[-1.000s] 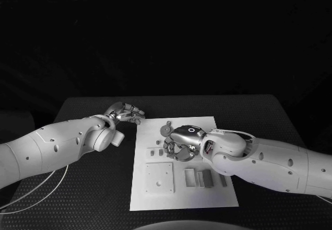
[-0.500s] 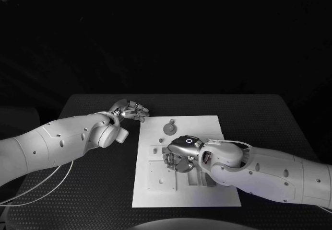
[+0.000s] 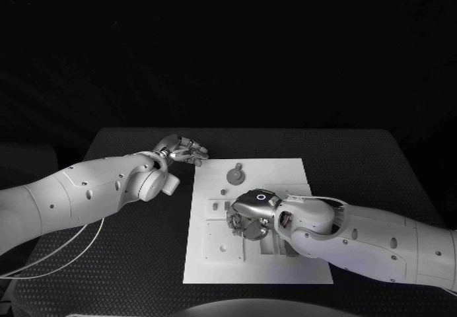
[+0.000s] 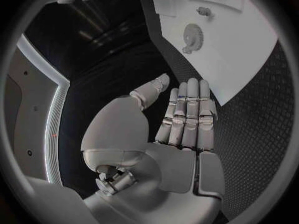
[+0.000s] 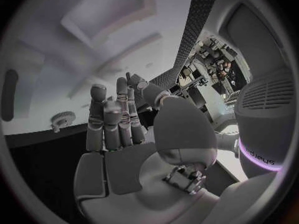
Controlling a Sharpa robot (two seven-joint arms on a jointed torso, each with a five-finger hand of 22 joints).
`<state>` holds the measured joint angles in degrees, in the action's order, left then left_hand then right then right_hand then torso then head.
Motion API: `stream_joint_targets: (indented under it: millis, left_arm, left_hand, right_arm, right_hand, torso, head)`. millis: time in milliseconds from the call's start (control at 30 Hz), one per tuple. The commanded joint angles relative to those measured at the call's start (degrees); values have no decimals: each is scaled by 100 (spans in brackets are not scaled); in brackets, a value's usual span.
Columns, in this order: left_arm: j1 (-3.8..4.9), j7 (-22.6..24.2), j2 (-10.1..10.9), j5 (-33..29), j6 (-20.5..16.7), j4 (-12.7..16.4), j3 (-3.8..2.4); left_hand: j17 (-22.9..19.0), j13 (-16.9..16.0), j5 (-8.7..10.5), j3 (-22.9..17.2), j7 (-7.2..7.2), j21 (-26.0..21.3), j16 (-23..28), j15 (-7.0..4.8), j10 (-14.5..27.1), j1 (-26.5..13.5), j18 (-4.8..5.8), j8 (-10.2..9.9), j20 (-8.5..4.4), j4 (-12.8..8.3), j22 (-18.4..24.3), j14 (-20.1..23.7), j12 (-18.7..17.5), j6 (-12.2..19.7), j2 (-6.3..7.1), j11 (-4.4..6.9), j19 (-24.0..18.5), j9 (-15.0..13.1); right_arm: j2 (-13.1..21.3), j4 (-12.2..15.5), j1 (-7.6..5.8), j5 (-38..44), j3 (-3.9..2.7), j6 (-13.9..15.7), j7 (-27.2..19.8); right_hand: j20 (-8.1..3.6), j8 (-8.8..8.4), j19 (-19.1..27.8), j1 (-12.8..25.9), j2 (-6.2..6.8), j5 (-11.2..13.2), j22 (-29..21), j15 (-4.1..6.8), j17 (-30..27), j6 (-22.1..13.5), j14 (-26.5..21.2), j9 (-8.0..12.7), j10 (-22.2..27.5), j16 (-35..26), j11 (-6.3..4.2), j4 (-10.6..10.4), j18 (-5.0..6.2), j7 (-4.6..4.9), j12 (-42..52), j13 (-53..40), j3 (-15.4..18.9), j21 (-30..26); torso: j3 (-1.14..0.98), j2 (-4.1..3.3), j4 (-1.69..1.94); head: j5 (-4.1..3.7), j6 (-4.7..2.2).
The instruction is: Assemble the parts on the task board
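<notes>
The white task board [image 3: 276, 181] lies in the middle of the black table. A round gear part [image 3: 234, 176] lies flat on its far half, also visible in the left wrist view as the gear [image 4: 193, 34] and in the right wrist view as the gear [image 5: 61, 119]. My right hand [image 3: 246, 221] hovers low over the board's middle, fingers pointing down among small parts, with a small part in it [image 5: 118, 119]. My left hand [image 3: 181, 150] is beside the board's far left corner, over the table; its fingers [image 4: 187, 114] are straight and it holds nothing.
A square plate [image 3: 221, 243] sits on the board's near left. Upright rectangular pieces [image 3: 278, 248] stand partly hidden under my right forearm. Small parts [image 3: 211, 206] lie left of the right hand. Black table [image 3: 124, 251] surrounds the board.
My right hand has moved from just below the gear toward the near side, over the board's middle. The left hand has stayed by the far left corner.
</notes>
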<state>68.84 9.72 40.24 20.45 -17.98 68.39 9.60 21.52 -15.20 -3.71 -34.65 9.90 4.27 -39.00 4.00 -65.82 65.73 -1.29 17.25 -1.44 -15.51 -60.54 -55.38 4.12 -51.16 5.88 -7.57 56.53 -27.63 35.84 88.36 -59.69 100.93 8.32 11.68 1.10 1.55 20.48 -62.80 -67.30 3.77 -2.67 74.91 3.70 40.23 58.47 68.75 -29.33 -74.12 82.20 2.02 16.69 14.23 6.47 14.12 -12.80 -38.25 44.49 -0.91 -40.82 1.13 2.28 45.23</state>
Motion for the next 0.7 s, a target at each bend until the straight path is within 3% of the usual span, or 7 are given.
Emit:
stream_joint_targets:
  millis: [33,700]
  left_arm:
    - [16,72,-8,-38,26,17,-5]
    - [19,23,24,-41,77,55,-5]
  left_hand:
    - [7,-2,-3,35,-10,-24,35,16,-23,-43,-33,35,-6,11,8,-41,13,46,14,20,25,10]
    - [35,1,-3,42,-2,-28,59,18,-16,-55,-32,29,-5,21,17,-42,7,65,19,17,24,17]
  right_arm:
    - [-16,-13,20,185,7,-115,-40]
    - [-106,-144,82,484,24,-145,38]
  right_hand:
    - [-40,24,-10,11,-58,-23,83,36,6,30,10,-12,-38,-33,18,5,77,-9,-36,6,-22,-23]
    - [-41,24,-12,9,-55,-23,86,37,12,29,10,-18,-44,-35,17,5,77,-9,-44,5,-20,-26]
  torso:
    - [0,-2,-4]
    - [-11,-4,-4]
  head:
    - [6,16]
    - [-10,87]
